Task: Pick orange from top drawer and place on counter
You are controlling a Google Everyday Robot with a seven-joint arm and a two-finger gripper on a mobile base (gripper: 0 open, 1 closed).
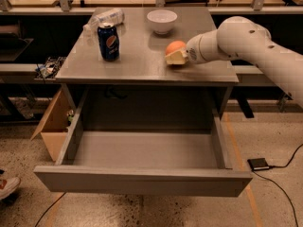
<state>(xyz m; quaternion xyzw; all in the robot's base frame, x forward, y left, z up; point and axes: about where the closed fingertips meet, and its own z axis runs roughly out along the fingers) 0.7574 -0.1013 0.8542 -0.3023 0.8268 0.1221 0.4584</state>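
Observation:
The orange (174,48) rests by my opening gripper (176,56) on the right part of the grey counter (142,63). The pale fingers (176,58) are opening by the fruit, at the right and below. My white arm comes in from the right edge of the view. The top drawer (142,150) is pulled fully open below the counter, and its flat bottom holds nothing.
A blue Pepsi can (108,41) stands at the counter's left. A clear plastic bottle (104,19) lies behind it. A white bowl (162,21) sits at the back centre. A cardboard box (51,124) stands on the floor to the left. A small black device (258,164) with a cable lies at right.

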